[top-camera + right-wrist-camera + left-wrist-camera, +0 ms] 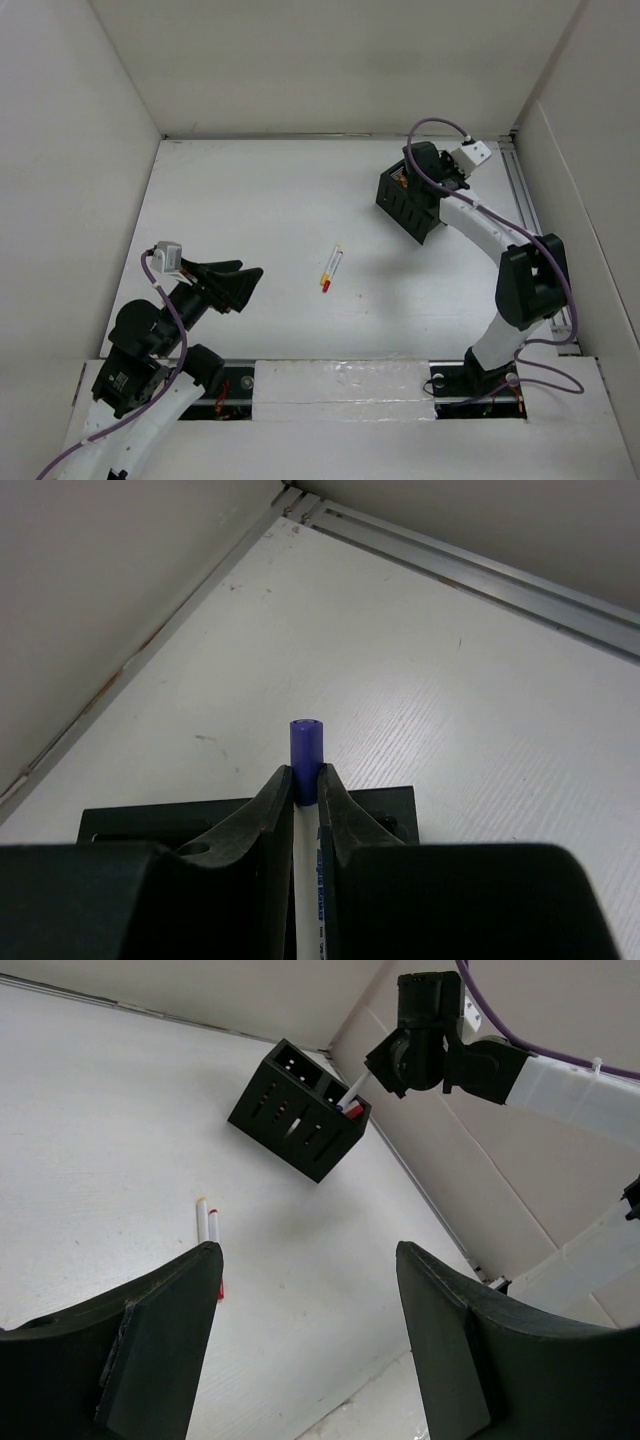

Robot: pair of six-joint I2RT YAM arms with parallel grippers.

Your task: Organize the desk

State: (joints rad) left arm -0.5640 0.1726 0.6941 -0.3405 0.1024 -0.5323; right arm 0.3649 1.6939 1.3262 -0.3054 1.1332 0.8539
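The desk [250,200] is a white tabletop inside white walls. A black two-compartment organizer box [408,205] stands at the back right; it also shows in the left wrist view [298,1110]. My right gripper [306,778] hovers over the box, shut on a white marker with a purple cap [306,742], held upright with its lower end in a compartment. Two white markers [331,268] lie side by side mid-desk, one with a red cap; they also show in the left wrist view [208,1225]. My left gripper [310,1260] is open and empty, above the desk at the near left.
A thin metal rail [530,220] runs along the desk's right side. White panel walls close in the left, back and right. The box holds a red-capped marker [352,1111]. The arm bases sit at the near edge.
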